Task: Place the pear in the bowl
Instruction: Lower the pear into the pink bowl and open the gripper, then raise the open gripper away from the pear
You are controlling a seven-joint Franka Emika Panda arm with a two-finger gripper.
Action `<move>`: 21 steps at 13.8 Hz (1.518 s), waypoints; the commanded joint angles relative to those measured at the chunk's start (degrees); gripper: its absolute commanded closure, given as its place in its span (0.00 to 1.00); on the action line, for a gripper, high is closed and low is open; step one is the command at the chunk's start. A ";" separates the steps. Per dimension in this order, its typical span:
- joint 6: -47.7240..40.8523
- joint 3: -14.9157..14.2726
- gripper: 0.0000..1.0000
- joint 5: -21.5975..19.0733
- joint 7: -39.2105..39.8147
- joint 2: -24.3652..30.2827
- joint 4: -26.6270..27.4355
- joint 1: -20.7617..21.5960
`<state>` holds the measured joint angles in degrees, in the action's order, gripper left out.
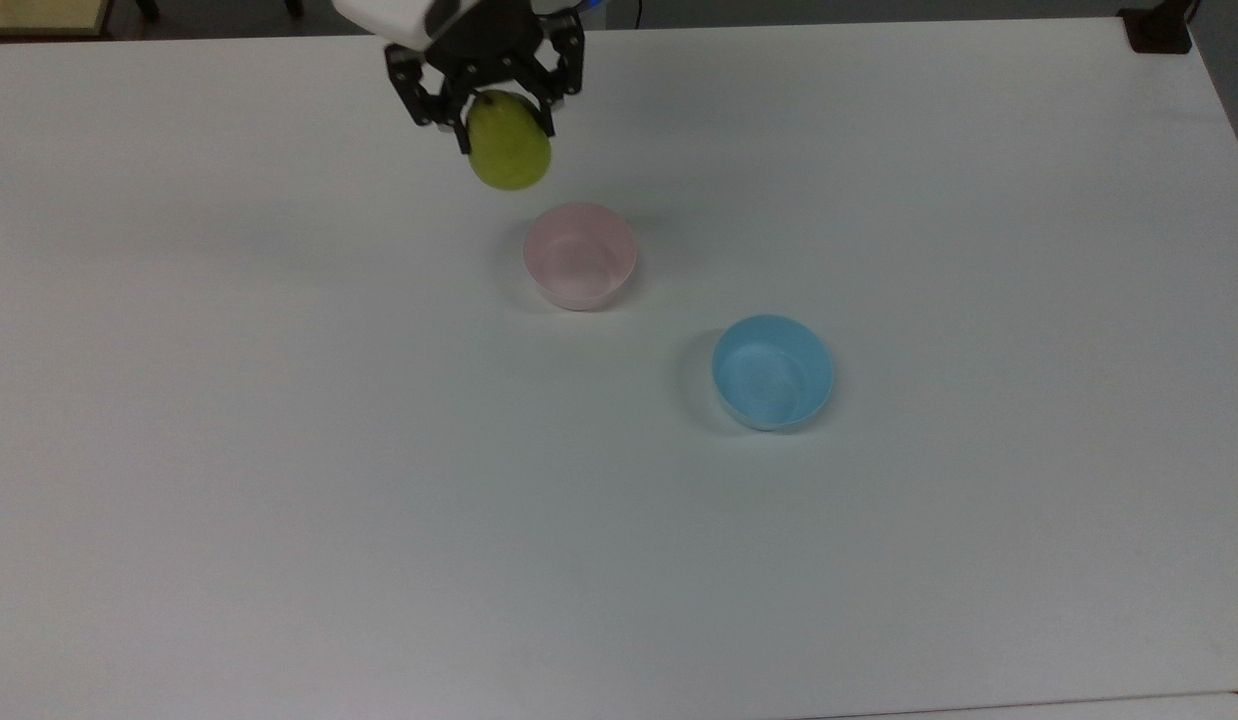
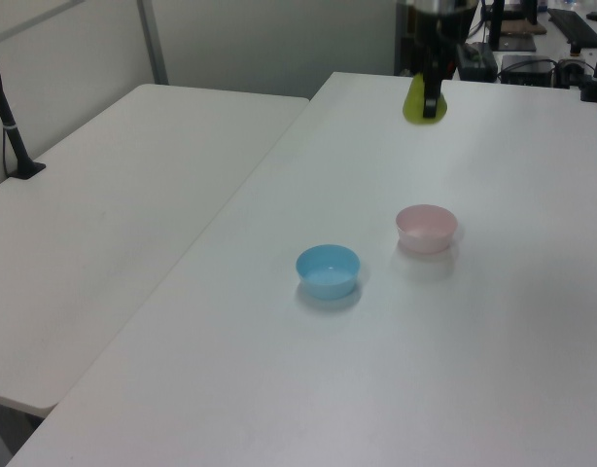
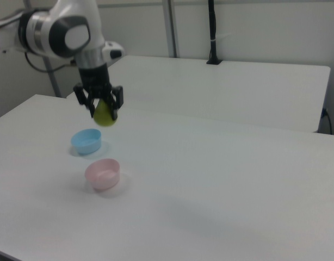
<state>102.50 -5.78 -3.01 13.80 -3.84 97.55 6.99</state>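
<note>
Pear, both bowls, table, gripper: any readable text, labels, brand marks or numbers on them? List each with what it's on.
No readable text in these views.
pear: plain skin, no sticker visible.
pink bowl: plain walls, no marking.
blue bowl: plain, no marking.
gripper: black fingers, no legible label.
table: bare white surface, no print.
Equipment behind the table in the left view: too blurred to read.
</note>
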 commanded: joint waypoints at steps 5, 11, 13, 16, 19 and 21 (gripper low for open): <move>20.44 -1.07 1.00 1.86 -1.76 1.65 21.61 5.22; 27.31 -0.55 1.00 6.69 -8.26 -4.85 22.86 6.81; 27.32 -0.54 0.85 6.70 -8.35 -5.73 22.59 6.73; 25.91 -0.54 0.00 6.70 -8.53 -5.21 22.24 6.64; 16.02 -0.54 0.00 6.70 -8.70 -3.99 16.12 5.94; 7.06 -0.54 0.00 6.70 -8.79 -2.23 9.01 5.32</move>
<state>119.50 -6.05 2.80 6.30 -8.83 113.52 12.69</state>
